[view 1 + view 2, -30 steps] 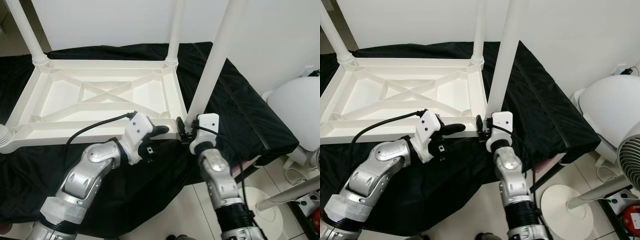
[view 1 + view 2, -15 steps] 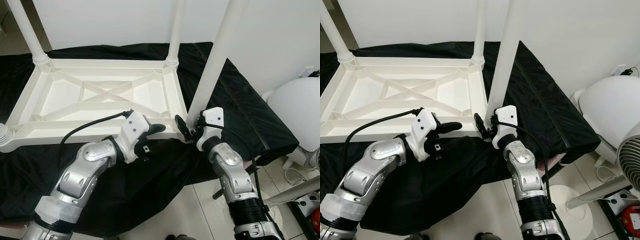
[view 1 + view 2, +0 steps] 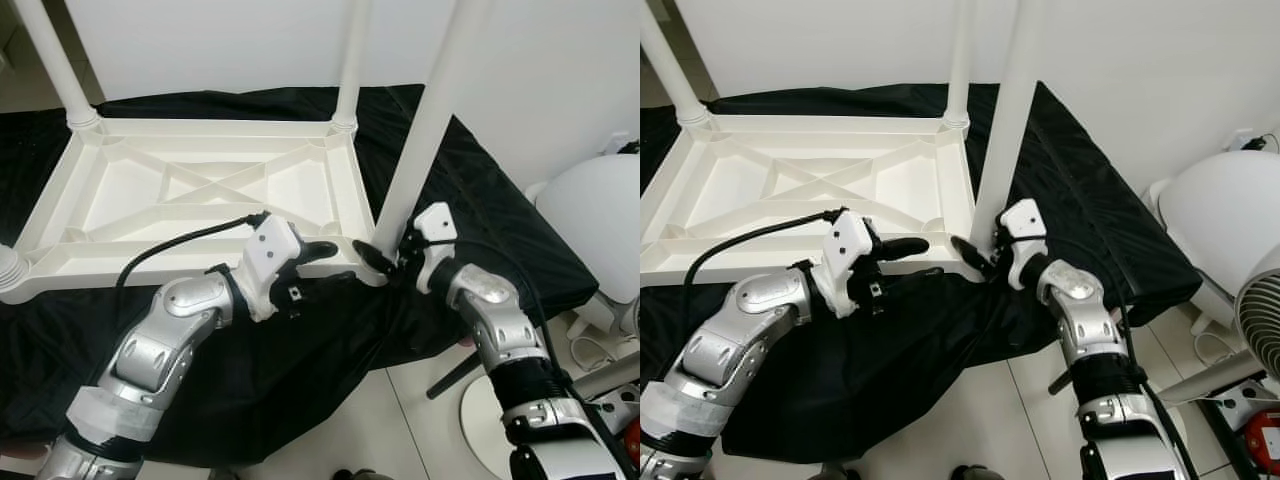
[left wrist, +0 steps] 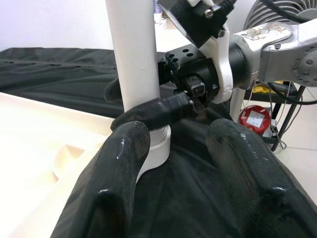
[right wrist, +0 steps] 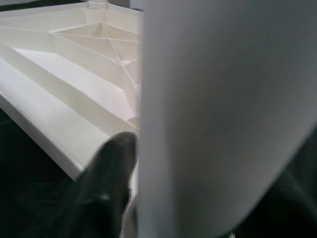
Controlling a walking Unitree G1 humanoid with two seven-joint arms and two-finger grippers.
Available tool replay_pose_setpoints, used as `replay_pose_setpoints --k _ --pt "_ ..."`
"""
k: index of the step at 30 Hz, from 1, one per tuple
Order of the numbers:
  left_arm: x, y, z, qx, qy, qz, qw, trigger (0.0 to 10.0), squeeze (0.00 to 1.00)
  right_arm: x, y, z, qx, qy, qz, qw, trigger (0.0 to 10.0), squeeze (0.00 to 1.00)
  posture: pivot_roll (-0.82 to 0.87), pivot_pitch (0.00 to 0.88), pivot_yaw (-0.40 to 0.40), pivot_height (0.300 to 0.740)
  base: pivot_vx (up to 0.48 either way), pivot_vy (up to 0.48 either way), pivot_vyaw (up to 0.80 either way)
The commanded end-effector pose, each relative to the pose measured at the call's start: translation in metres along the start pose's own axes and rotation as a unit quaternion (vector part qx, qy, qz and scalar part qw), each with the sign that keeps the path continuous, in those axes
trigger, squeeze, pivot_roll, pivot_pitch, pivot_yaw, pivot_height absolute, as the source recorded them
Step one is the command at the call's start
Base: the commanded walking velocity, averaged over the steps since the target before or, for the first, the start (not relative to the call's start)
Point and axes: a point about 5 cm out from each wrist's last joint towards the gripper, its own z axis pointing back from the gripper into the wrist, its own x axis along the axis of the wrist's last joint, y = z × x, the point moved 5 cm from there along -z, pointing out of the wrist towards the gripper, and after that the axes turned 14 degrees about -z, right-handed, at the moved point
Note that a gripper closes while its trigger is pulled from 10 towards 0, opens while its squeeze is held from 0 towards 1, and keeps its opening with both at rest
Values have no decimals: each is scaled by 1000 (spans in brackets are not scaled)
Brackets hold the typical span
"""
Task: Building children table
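Your right gripper (image 3: 385, 258) is pinching the base of the long white plastic leg (image 3: 425, 115), its black fingers closed around the tube just above the corner socket, which the left wrist view shows most plainly. Your left gripper (image 3: 318, 252) hovers at the near edge of the upturned white plastic tabletop (image 3: 200, 190), its two fingers spread and holding nothing, pointing toward the same corner. The tabletop lies underside up on the black cloth (image 3: 470, 210) covering the table, with two other white legs (image 3: 345, 60) standing in the far corners. Judging by the look, the leg is a light, stiff, hollow tube with a smooth glossy skin, so expect it to slip or spin between the fingers unless you squeeze firmly; hold it low, near the socket, where the tall tube has least leverage to tip. The tabletop looks light too, and could slide on the cloth, so brace it with the left gripper on the ribbed rim beside the corner.
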Motion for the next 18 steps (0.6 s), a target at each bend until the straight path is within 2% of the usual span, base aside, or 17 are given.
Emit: replay_pose_setpoints --k 1,9,10,11,12,16,18 --pt "5 -6 2 -31 -8 -1 999 10000 0 -5 -2 2 9 13 4 1000 0 0 64 127 4 740 0 0 0" --pt "4 -3 6 -32 -2 -3 999 10000 0 -6 -6 4 15 19 1 1000 0 0 73 137 15 740 0 0 0" --pt "4 -2 6 -32 0 -3 999 10000 0 -8 -8 5 14 26 -1 1000 3647 0 73 139 16 740 0 0 0" --pt "4 -2 6 -32 0 -3 999 10000 0 -8 -8 5 14 26 -1 1000 3647 0 73 139 16 740 0 0 0" --pt "4 -1 6 -31 1 -4 1000 10000 0 -9 -9 6 10 25 -9 1000 10000 0 73 139 15 740 0 0 0" --pt "2 1 6 -28 3 -4 1000 10000 0 -4 -17 6 -31 2 -14 999 10000 0 66 133 6 740 0 0 0" --pt "2 1 6 -28 3 -4 1000 10000 0 -4 -17 6 -31 2 -14 999 10000 0 66 133 6 740 0 0 0"
